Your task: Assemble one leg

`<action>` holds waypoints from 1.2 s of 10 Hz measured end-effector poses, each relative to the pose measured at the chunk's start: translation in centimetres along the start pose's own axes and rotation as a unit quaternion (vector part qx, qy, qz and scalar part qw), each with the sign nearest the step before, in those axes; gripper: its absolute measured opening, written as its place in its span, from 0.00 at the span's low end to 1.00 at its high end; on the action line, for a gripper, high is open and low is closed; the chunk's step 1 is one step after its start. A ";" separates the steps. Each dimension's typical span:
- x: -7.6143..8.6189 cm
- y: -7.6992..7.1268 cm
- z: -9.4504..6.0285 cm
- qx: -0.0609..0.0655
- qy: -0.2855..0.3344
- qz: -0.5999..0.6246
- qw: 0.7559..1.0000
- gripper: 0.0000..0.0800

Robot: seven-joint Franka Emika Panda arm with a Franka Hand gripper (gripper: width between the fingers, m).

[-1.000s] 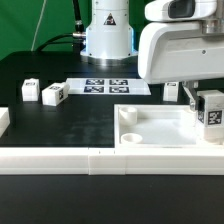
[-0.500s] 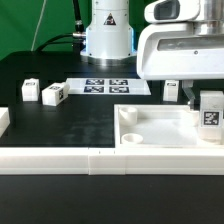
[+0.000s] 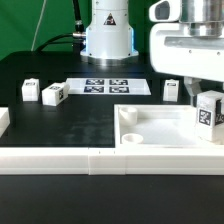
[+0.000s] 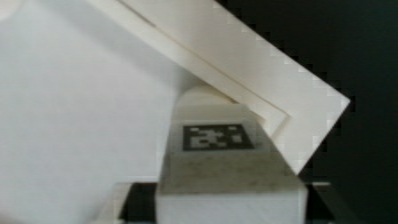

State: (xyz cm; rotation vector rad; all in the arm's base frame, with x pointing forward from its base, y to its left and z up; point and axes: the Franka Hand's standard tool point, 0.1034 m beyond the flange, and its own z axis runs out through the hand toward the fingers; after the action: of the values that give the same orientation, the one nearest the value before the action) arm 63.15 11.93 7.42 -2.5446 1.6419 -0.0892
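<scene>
One leg [image 3: 210,112] sat gripped in the hand [image 3: 206,101]. It stood in the tray-like part [image 3: 150,128], by the tabletop's [image 3: 70,125] edge at the exterior view's right.

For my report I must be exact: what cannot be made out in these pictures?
Exterior view: the arm, partly cut off by the edge; tags on the loose blocks, too small to read.
Wrist view: the gripper, mostly cut off by the edge; the tag on the leg, blurred.
</scene>
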 end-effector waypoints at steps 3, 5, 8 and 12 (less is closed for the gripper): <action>0.2 0.1 0.0 0.003 -0.014 0.095 0.995 0.36; 0.1 0.1 0.0 0.003 -0.021 0.181 0.983 0.36; -0.2 -0.1 0.0 0.006 -0.021 0.143 0.989 0.69; -0.1 0.0 0.1 0.008 -0.019 -0.075 0.997 0.81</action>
State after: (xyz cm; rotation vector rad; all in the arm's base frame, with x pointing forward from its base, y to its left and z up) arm 63.10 12.06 7.32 -2.6366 1.4295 -0.0674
